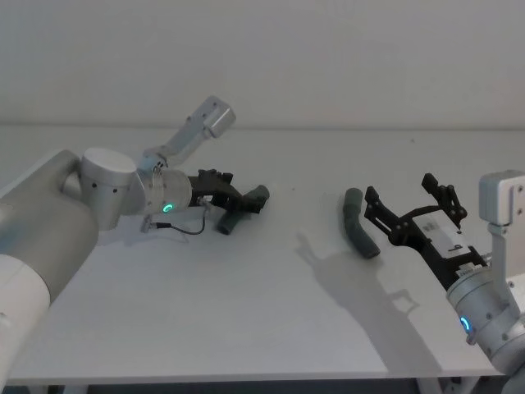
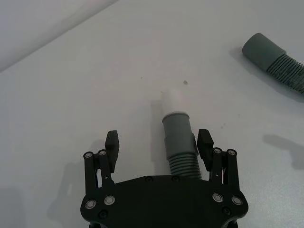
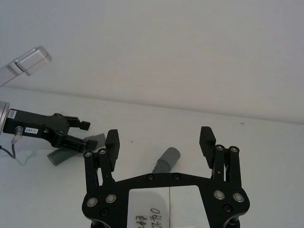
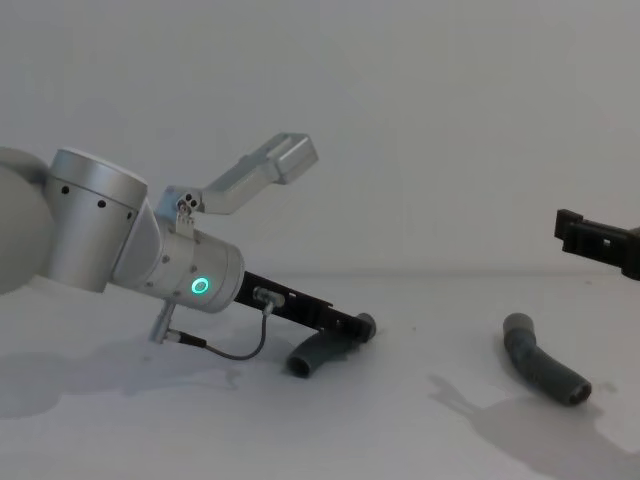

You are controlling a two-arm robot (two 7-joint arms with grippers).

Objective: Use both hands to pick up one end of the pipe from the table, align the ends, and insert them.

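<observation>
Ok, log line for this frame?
left gripper: open, straddling grey piece on table | right gripper: open, hovering near other piece | pieces apart

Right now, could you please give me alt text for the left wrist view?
The open left gripper straddles a dark grey pipe piece lying on the white table, its grey tip pointing away from the gripper. A second grey pipe piece lies apart, farther off.

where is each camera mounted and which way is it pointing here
Head: up high, looking down at the table; left hand and right hand both show.
Chest: lower, looking across the table; left arm shows.
Left wrist: behind the open left hand, facing one piece.
Right wrist: behind the open right hand, facing the other piece.
Shared: head and chest both see both pieces.
</observation>
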